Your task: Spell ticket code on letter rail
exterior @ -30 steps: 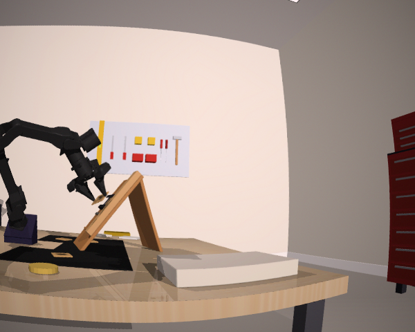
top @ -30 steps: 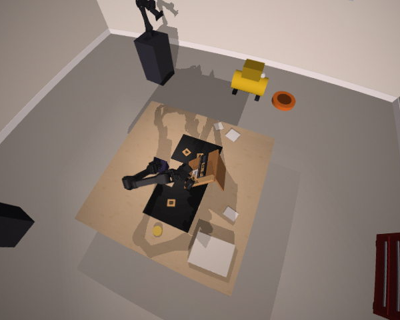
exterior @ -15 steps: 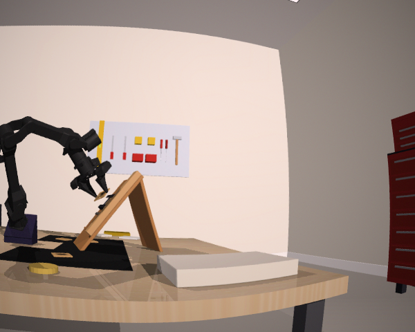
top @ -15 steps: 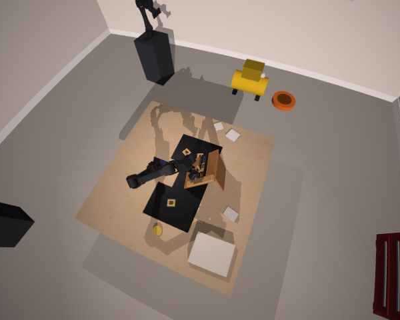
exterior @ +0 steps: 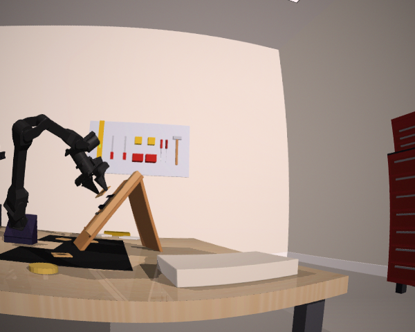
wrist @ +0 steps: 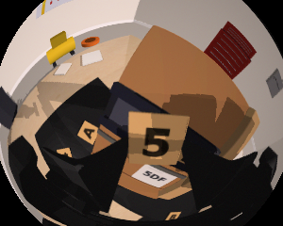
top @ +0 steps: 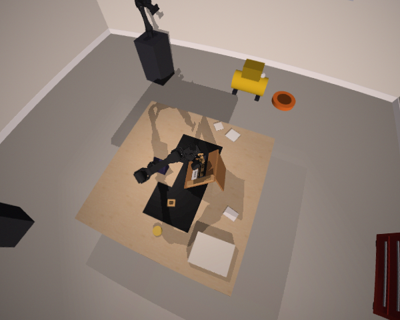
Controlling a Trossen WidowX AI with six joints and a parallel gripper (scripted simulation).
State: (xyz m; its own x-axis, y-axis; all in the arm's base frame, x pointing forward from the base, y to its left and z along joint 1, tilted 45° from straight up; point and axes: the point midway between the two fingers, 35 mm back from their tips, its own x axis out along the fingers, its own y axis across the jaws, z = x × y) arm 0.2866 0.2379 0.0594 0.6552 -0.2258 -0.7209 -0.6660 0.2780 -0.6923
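My gripper (exterior: 101, 194) (wrist: 156, 142) is shut on the 5 tile (wrist: 158, 137), which it holds just off the sloping face of the board (exterior: 128, 186) (wrist: 179, 71). In the wrist view the tile covers part of the dark rail (wrist: 122, 112); letters in the rail are hidden there. The ticket (wrist: 154, 176) (top: 195, 174) on the board reads 5DF. An A tile (wrist: 89, 132) and a partly hidden tile (wrist: 64, 153), apparently a 4, lie on the black mat. A B tile (wrist: 174, 216) (top: 171, 203) lies on the mat's other part.
The black mat (top: 190, 217) lies under the board's foot. A yellow disc (top: 157, 231) (exterior: 43, 268) and a large white block (top: 212, 254) (exterior: 232, 268) stand near the counter's edge. White pads (top: 233, 135) (top: 231, 213) lie on the wooden counter (top: 124, 207).
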